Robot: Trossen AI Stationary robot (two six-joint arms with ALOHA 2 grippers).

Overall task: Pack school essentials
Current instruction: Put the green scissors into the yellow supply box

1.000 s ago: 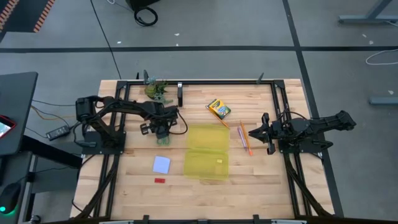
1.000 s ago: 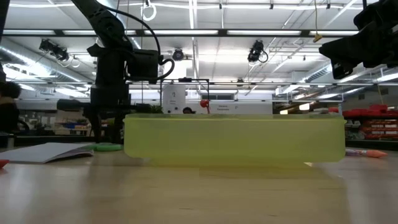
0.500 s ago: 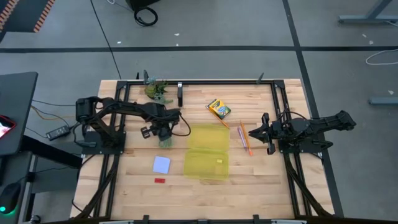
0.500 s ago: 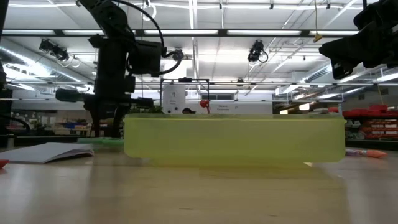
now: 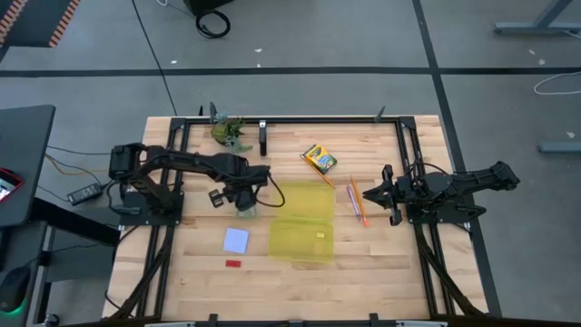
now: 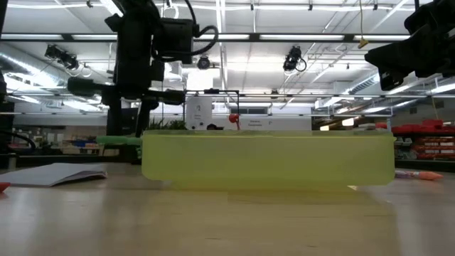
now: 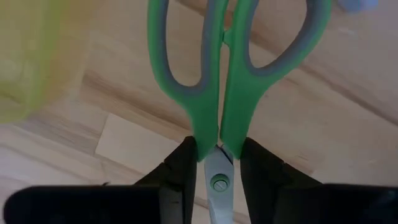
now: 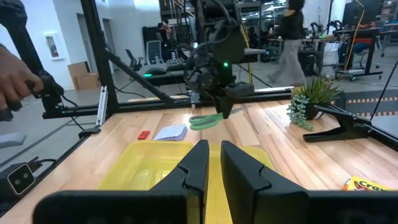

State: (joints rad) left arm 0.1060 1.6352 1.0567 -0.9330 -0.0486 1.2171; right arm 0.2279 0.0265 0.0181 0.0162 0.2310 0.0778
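My left gripper (image 5: 243, 198) hangs just left of the open translucent yellow case (image 5: 302, 222), shut on the green-handled scissors (image 7: 230, 68), which show in mid-air in the right wrist view (image 8: 205, 120). The pale blue note pad (image 5: 235, 240) and the tiny red eraser (image 5: 233, 263) lie flat on the table near its front. The crayon box (image 5: 319, 159) lies behind the case, the purple pen (image 5: 352, 192) and orange pencil (image 5: 359, 204) right of it. My right gripper (image 5: 386, 193) waits slightly open at the right, holding nothing. My left gripper pinches the scissors at the pivot (image 7: 215, 167), where the green handles meet the blades, between its two fingers (image 7: 180, 171). The fingers point down and lie across the scissors. The scissors hang about level, clear of the table, handle loops (image 6: 117, 140) sticking out sideways; the blades show between the fingers.
A greenish leafy clump (image 5: 229, 132) and a black clamp (image 5: 263, 138) stand at the far edge. A black frame (image 5: 399, 136) runs round the work area. Bare wood lies between the note pad and the case.
My left gripper has risen with the scissors, lifting them off the table until they hang clear, and has drifted a little toward the yellow case. Its wrist has rolled slightly. The right arm has kept still.
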